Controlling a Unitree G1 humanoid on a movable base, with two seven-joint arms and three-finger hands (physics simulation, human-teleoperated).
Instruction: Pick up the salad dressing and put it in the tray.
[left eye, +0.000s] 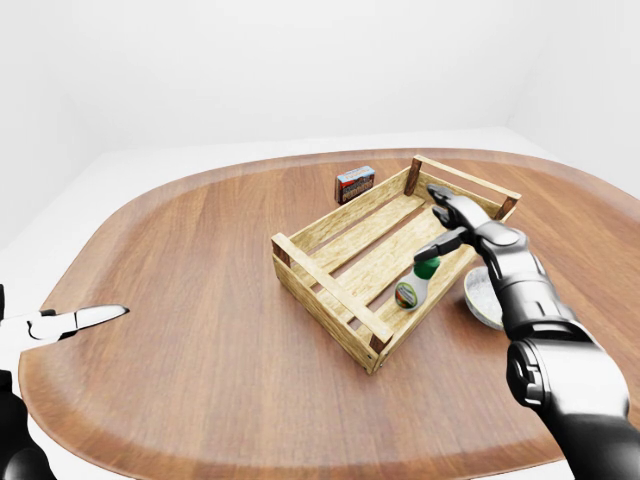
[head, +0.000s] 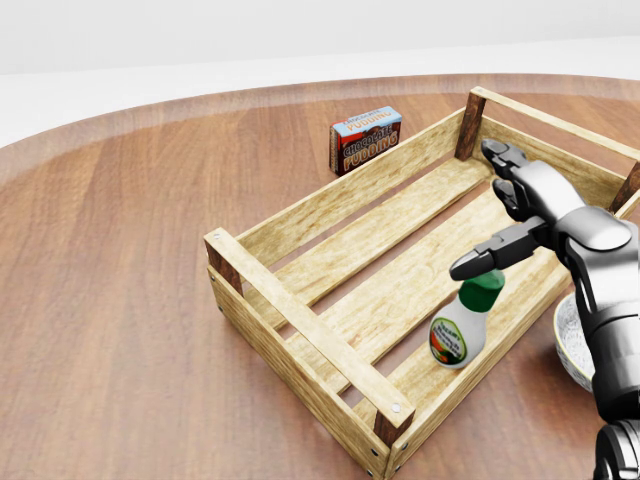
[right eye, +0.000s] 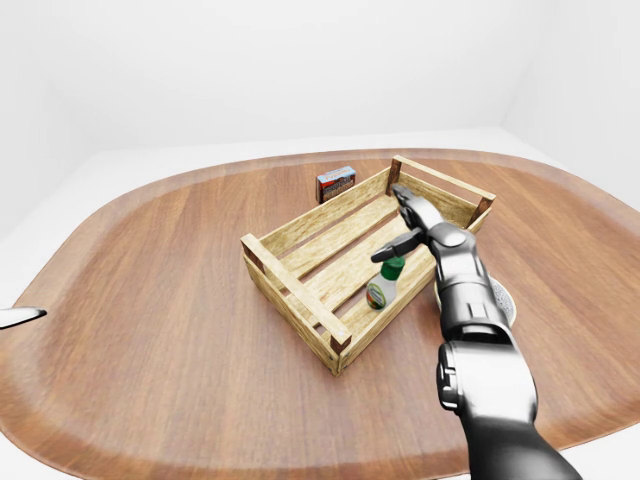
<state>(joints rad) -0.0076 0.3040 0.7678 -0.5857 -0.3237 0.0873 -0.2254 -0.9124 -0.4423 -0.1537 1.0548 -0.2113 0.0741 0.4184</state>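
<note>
One bottle, the salad dressing (head: 460, 335), sits inside the wooden tray (head: 300, 330), so the right hand (head: 520, 215) hovers above it, fingers spread, released.

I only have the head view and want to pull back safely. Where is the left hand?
Observer: The left hand is at the left-eye view's left edge, over the table rim, far from the tray.
Operator: And that pale thing at my right edge?
Observer: A bowl, on the table outside the tray, partly behind the right arm.
</note>
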